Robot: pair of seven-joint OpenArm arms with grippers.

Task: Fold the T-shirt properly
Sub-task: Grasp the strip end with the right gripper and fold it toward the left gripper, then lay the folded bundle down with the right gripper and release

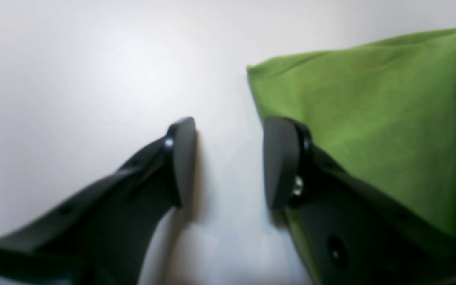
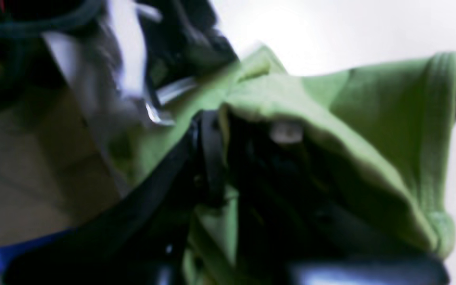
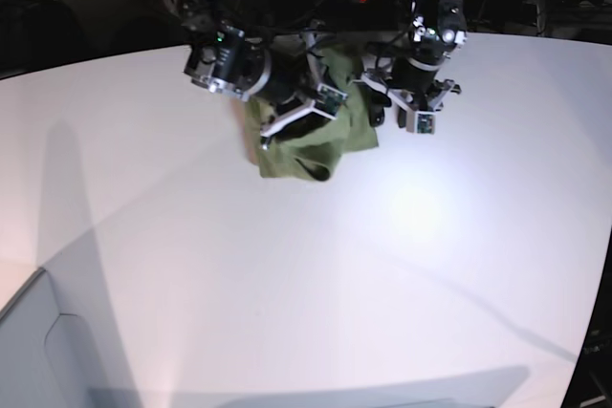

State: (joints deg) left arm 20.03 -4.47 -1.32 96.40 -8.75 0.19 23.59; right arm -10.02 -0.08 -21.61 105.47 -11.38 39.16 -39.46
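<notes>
right gripper [image 2: 216, 158] clamped on soft olive-green cotton T-shirt [image 3: 316, 145], bunched near white table's [image 3: 306, 284] far edge | left gripper [image 1: 228, 162] spread, empty, just beside shirt's corner, cloth toward the right arm | left arm nearer the free corner

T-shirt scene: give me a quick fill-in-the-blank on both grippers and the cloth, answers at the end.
1. The right gripper is shut on the ____.
2. The left gripper has its jaws ____, with nothing between them.
3. The T-shirt is ____ in colour.
4. The table under the cloth is ____.

Missing words: T-shirt; open; green; white
</notes>
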